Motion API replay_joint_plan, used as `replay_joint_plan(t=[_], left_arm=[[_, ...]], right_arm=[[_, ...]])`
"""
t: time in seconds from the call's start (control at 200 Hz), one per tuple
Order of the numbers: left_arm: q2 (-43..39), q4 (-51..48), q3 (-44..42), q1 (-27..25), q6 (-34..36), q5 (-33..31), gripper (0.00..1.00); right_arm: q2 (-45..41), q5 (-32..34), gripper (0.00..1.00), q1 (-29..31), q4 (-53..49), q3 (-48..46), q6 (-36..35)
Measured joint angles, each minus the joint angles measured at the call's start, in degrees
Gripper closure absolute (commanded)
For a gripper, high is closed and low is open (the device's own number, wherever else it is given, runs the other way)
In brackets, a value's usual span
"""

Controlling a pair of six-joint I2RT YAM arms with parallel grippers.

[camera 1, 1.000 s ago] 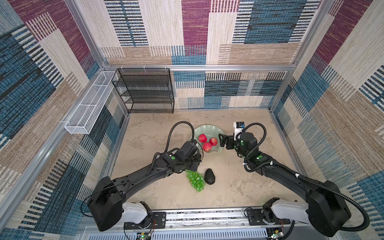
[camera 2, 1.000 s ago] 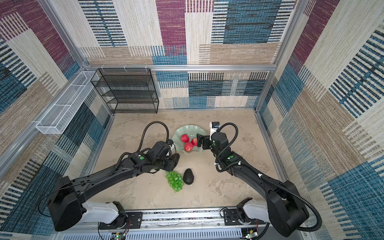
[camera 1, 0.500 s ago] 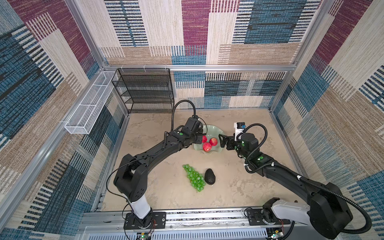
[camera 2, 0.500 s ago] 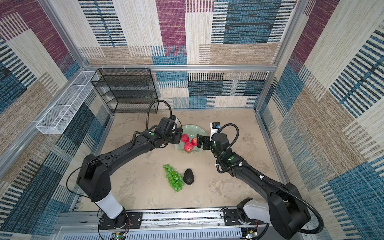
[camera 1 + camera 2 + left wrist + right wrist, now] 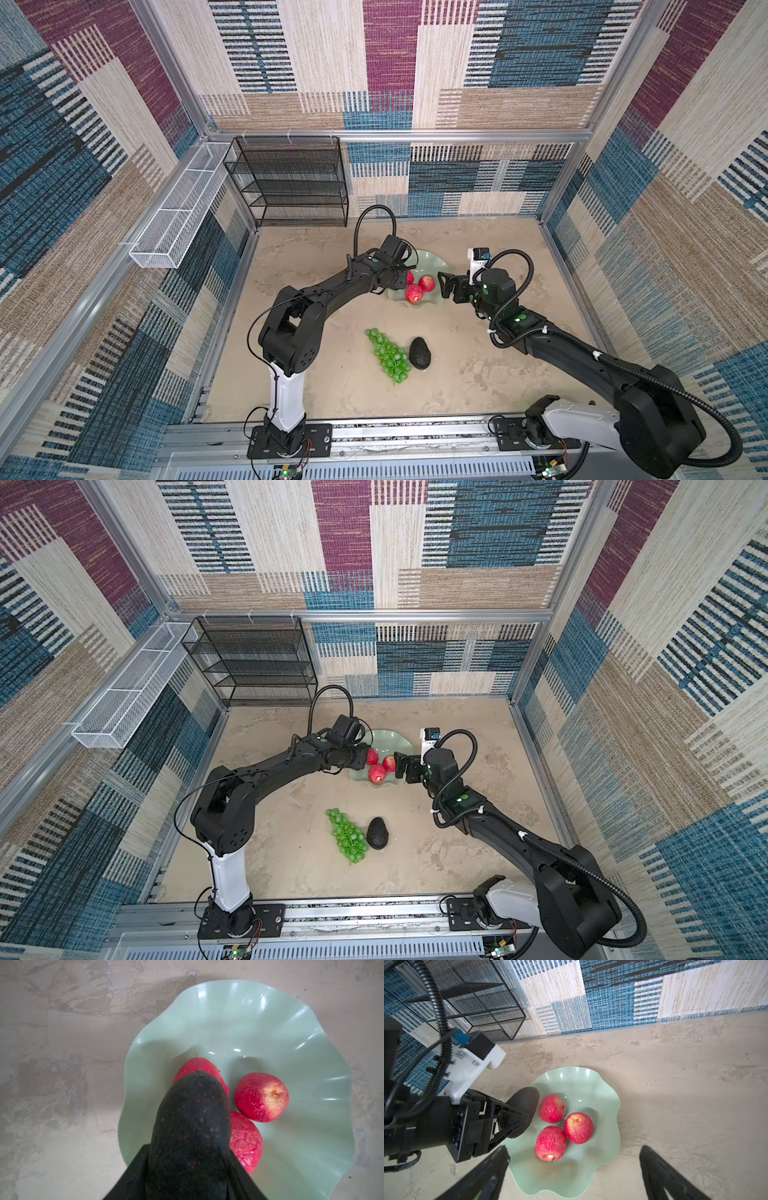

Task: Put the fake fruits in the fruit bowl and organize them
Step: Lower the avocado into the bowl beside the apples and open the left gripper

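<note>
- Over the left side of the bowl [image 5: 432, 264], in the middle of both top views, the left pincer [image 5: 520, 1118] is closed on an avocado [image 5: 191, 1122]. The fruit is gripped at its broad end, and its narrow end points toward the three apples [image 5: 578, 1128] lying inside.
- At the bowl's right edge in a top view, the right pincer [image 5: 444, 286] is held wide and empty.
- In the lower middle of a top view, the grapes [image 5: 388, 355] and a second avocado [image 5: 419, 352] lie just beside each other on the table [image 5: 324, 257], well apart from the bowl.
- The avocados are judged stiff and light, with a pebbled skin that should give a sure hold across the broad belly.
- The grapes look glossy and are likely slippery and floppy. A hold across the thick middle of the bunch is advised rather than at its thin tail.
- The apples are round and could be rolled by a nudge. The shallow, shiny bowl may be pushed along the table.
- The left pincer's fingertips are covered by the avocado in the left wrist view.
- In the top views the held fruit is lost against the black arm, which also hides the bowl's left rim.
- Whether the held avocado touches the nearest apple or the bowl cannot be told.
- No stem can be made out on the grapes.
</note>
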Motion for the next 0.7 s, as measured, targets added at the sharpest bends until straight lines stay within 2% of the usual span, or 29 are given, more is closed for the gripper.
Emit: replay_joint_plan(t=[0.25, 0.481, 0.701], left_arm=[[1.66, -0.66, 0.83, 0.02, -1.53, 1.90, 0.38], [1.99, -1.55, 2.40, 0.02, -3.02, 4.31, 0.34], [0.33, -1.90, 3.80, 0.02, -3.26, 5.57, 0.34]], right_arm=[[-0.46, -0.39, 0.00, 0.00, -0.17, -0.74, 0.48], [-1.79, -0.46, 0.00, 0.00, -1.81, -1.27, 0.68], [-2.86, -4.85, 0.04, 1.05, -6.03, -2.38, 0.72]])
